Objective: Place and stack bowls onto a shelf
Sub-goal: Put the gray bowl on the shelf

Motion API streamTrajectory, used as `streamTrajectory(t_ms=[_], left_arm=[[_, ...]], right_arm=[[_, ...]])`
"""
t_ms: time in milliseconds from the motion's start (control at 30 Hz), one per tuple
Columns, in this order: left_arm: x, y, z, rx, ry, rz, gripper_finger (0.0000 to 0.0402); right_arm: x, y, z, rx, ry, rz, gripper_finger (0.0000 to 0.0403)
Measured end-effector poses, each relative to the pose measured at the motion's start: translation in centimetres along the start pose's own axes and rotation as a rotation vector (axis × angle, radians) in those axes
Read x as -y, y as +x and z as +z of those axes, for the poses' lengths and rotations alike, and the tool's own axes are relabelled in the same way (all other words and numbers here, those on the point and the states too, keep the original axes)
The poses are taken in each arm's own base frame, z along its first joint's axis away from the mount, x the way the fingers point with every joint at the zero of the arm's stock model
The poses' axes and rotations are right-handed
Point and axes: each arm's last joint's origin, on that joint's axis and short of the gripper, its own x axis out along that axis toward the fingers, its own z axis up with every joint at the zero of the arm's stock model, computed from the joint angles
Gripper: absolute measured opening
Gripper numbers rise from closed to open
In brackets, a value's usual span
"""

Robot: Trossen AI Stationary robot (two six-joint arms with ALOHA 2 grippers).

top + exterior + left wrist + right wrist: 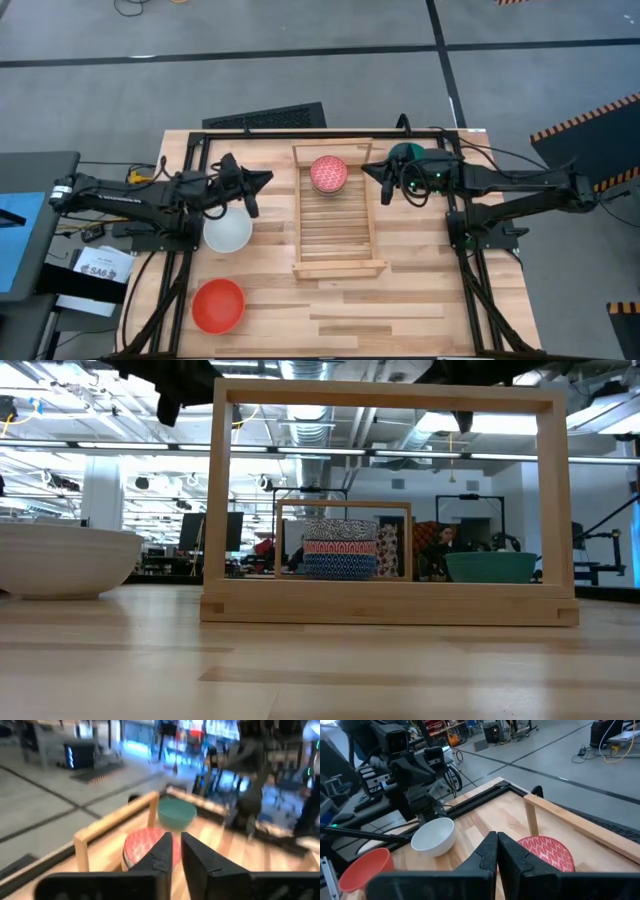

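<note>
a: high view? the shelf [338,225] mid-frame bears one stack of bowls [329,173] at its upper end; white bowl [228,231], red bowl [218,305], teal bowl [405,153] sit on the worktop [420,300].

b: wrist views: left pincer [176,851] nearly together, right pincer [497,851] together, both empty. three left, i'd judge.

Left hand [262,180] closed, raised, reaching inward, right hand [368,170] closed, raised, facing it

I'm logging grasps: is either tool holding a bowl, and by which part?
Nothing is held: the left tool and right tool are both shut and empty, above the table beside the shelf.
</note>
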Motion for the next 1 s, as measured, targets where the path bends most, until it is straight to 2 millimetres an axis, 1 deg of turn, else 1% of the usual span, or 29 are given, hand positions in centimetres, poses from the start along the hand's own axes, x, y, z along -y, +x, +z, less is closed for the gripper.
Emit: streamTrajectory(t_ms=[100, 200, 300, 400, 533, 667, 800, 867, 1000], left_arm=[[-0.1, -0.3, 1.0, -0.148, 0.035, 0.034, 0.0070], [-0.9, -0.8, 1.6, -0.362, 0.024, 0.130, 0.0123], [-1.7, -1.6, 1.3, -0.631, -0.015, 0.165, 0.0170], [-2.5, -2.1, 0.1, -0.886, -0.057, 0.157, 0.0201], [-3.8, -1.5, -1.8, -1.112, -0.102, 0.247, 0.0214], [-4.9, 0.1, -3.2, -1.232, -0.084, 0.349, 0.0214], [-5.5, 1.8, -4.6, -1.326, -0.018, 0.356, 0.0215], [-5.7, 2.4, -5.3, -1.382, 0.024, 0.348, 0.0215], [-6.1, 3.6, -6.7, -1.483, 0.084, 0.317, 0.0215]], right_arm=[[0.0, 0.0, 0.0, -0.001, 0.018, 0.000, 0.0033], [0.0, 0.0, 0.0, -0.003, 0.019, -0.001, 0.0033], [0.0, 0.0, 0.0, -0.003, 0.021, -0.001, 0.0033], [0.0, 0.0, -0.1, -0.005, 0.020, -0.002, 0.0033], [0.0, 0.2, -0.2, -0.012, 0.019, -0.004, 0.0033], [0.1, 0.4, -0.4, -0.026, 0.029, -0.009, 0.0033], [0.2, 0.8, -1.0, -0.064, 0.035, -0.023, 0.0033], [0.1, 1.1, -0.9, -0.054, 0.036, -0.019, 0.0033], [0.2, 1.4, -1.4, -0.085, 0.027, -0.031, 0.0034]])
